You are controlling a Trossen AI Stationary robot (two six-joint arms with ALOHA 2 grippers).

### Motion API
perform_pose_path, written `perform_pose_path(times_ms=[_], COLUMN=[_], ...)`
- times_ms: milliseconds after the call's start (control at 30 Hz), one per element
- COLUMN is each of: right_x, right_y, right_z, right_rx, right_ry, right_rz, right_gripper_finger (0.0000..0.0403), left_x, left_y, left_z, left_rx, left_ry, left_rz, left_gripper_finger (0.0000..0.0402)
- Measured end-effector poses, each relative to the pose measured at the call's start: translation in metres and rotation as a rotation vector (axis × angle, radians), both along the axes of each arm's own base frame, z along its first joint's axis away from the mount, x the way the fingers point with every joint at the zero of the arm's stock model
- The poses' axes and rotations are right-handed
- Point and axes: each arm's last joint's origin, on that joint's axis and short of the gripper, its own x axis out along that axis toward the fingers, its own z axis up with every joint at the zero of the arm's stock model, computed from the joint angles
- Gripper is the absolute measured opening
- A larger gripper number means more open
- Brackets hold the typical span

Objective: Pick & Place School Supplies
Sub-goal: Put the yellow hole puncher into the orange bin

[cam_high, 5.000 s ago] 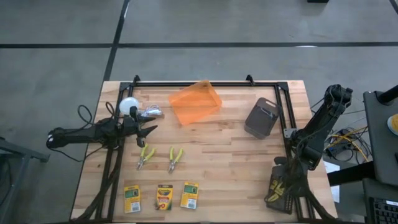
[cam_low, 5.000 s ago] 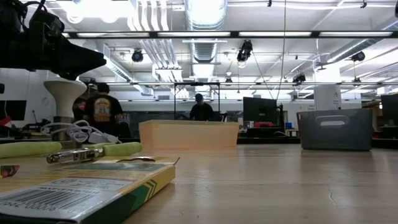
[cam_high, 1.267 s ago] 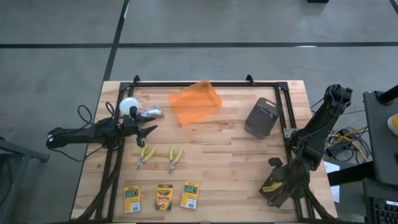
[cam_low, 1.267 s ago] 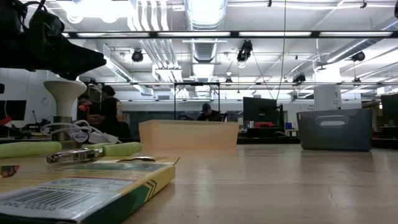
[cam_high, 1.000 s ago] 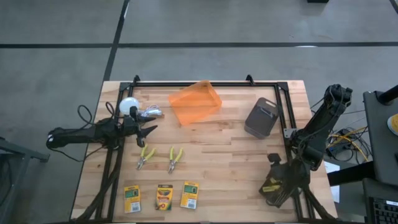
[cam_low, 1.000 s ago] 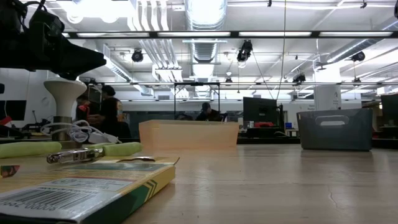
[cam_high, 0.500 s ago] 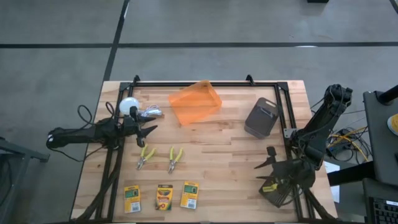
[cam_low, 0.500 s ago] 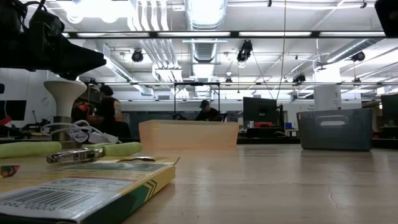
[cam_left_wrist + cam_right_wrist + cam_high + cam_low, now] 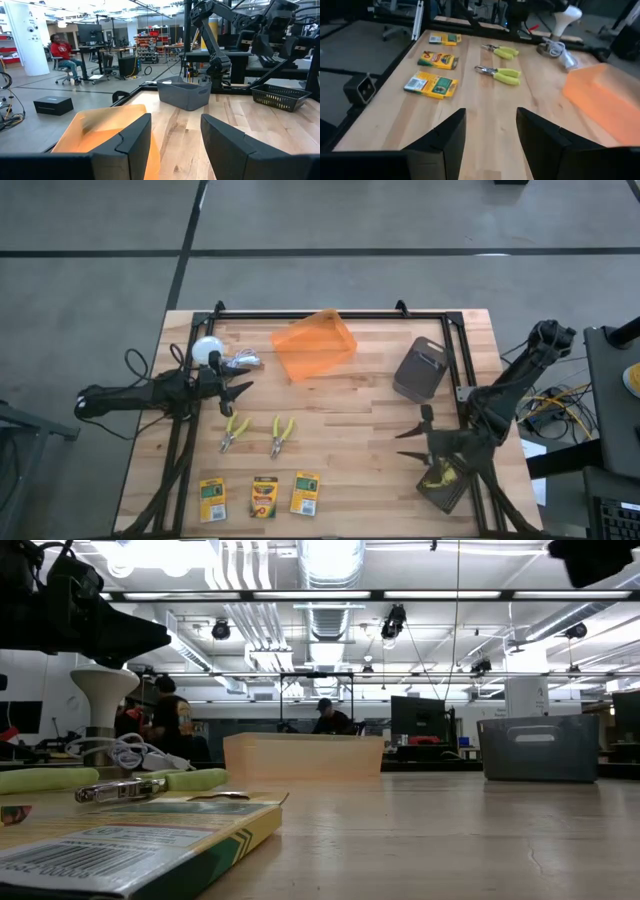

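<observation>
Three yellow-and-green crayon boxes (image 9: 212,498) (image 9: 264,498) (image 9: 305,493) lie flat in a row at the table's near edge. Two yellow-handled pliers (image 9: 234,431) (image 9: 281,434) lie flat just beyond them; the right wrist view shows the boxes (image 9: 431,83) and pliers (image 9: 498,73) ahead. My right gripper (image 9: 412,437) hovers open above the table's near right part, pointing toward the left, with nothing between its fingers (image 9: 442,137). My left gripper (image 9: 235,388) stands open and level at the table's left side, beyond the pliers, its fingers (image 9: 130,140) empty.
A translucent orange bin (image 9: 315,345) sits at the far middle and a grey bin (image 9: 422,368) to its right. A black mesh basket (image 9: 445,483) with small yellow things stands at the near right corner. A white lamp bulb with a cable (image 9: 208,352) is at the far left.
My right gripper has risen from over the black basket at the near right corner and swung toward the table's left and far side. It has tipped up from pointing downward until it points nearly level across the table. The basket has turned and shifted a little; nothing else on the table has moved.
</observation>
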Motion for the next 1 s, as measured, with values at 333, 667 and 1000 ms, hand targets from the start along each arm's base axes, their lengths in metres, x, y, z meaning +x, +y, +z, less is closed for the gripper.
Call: perform_pose_path(times_ms=[333, 667, 1000], right_x=[0.041, 0.073, 0.104], right_y=[-0.007, 0.010, 0.032], right_z=[-0.018, -0.028, -0.014], right_rx=[0.073, -0.085, -0.284], right_ry=[0.040, 0.009, -0.018], right_rz=[-0.016, 0.024, 0.089], right_gripper_finger=[0.0169, 0.0168, 0.0158], left_x=[0.000, 0.000, 0.000], left_y=[0.000, 0.000, 0.000], left_z=[0.000, 0.000, 0.000], left_rx=[0.000, 0.000, 0.000], left_ry=[0.000, 0.001, 0.001], left_rz=[-0.001, 0.000, 0.000], left_gripper_finger=[0.0179, 0.0179, 0.0179])
